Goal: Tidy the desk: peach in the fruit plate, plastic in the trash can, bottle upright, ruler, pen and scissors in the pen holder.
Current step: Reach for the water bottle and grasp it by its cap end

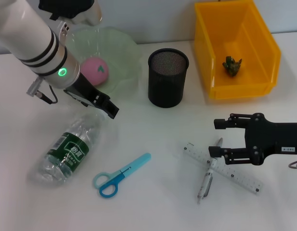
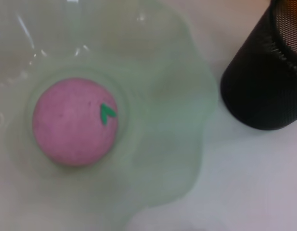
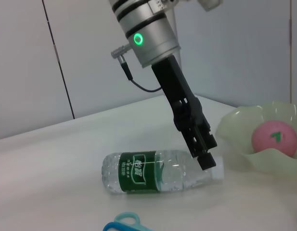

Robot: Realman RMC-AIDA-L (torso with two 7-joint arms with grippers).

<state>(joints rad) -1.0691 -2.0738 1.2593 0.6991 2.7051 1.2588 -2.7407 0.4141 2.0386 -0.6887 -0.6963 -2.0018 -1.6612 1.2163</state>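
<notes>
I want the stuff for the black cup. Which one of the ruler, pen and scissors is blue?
The scissors. Their handles and blades are blue, while the ruler is clear and the pen silvery.

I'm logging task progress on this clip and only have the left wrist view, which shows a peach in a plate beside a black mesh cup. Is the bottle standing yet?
Observer: No, the bottle lies on its side, the left gripper just above its cap end.
Operator: Anything in the mesh cup?
Observer: The pen holder looks empty; the scissors lie on the table.
Operator: Where's the other arm?
Observer: The right gripper is open over the ruler and pen.
Operator: Plastic binned?
Observer: A dark crumpled scrap sits in the yellow bin.
</notes>
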